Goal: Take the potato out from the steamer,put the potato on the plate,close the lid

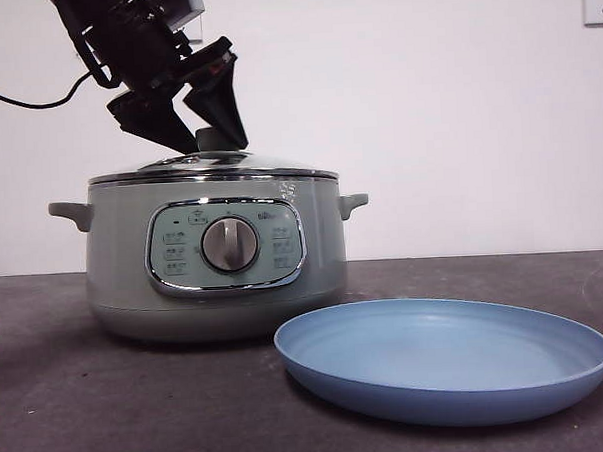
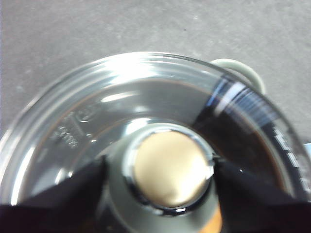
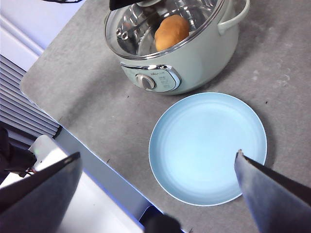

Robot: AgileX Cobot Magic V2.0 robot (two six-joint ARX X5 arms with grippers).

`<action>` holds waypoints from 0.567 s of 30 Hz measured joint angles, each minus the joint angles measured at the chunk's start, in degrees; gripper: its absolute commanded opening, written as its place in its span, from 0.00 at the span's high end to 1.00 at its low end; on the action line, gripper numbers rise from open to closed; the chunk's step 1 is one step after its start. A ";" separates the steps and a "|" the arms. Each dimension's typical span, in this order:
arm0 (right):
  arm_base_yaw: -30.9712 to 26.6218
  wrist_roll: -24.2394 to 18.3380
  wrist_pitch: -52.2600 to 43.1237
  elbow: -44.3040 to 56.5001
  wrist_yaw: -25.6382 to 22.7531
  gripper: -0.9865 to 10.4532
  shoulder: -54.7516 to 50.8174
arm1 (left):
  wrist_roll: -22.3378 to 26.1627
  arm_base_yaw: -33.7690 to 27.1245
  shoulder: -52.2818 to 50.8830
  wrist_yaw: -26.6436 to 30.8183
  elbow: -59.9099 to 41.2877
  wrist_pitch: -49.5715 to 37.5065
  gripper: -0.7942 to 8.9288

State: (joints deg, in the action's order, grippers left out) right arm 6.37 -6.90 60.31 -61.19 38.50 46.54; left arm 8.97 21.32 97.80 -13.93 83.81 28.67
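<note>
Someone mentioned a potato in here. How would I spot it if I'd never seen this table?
Find the pale green steamer behind the light-blue plate. Look down through its glass lid: the potato lies inside, the only orange-brown lump against shiny metal.

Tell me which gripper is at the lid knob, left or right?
The left gripper: its fingers flank the lid knob on the steamer. The right gripper hangs open, high over the empty plate.
</note>
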 measured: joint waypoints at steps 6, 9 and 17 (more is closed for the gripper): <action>0.00 0.00 -0.15 0.00 -0.07 0.36 0.09 | 0.48 0.11 -0.13 -0.26 0.22 -0.26 0.93; 0.00 0.00 -0.22 0.00 -0.09 0.36 0.26 | 0.48 0.11 -0.13 -0.24 0.22 -0.31 0.93; 0.00 0.09 -0.72 0.00 -0.09 0.36 0.37 | 0.46 -0.07 -0.50 -0.20 0.44 0.35 0.93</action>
State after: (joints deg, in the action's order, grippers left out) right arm 6.37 -6.81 59.59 -61.19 38.41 46.92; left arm 9.43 21.26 97.30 -14.13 84.25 29.02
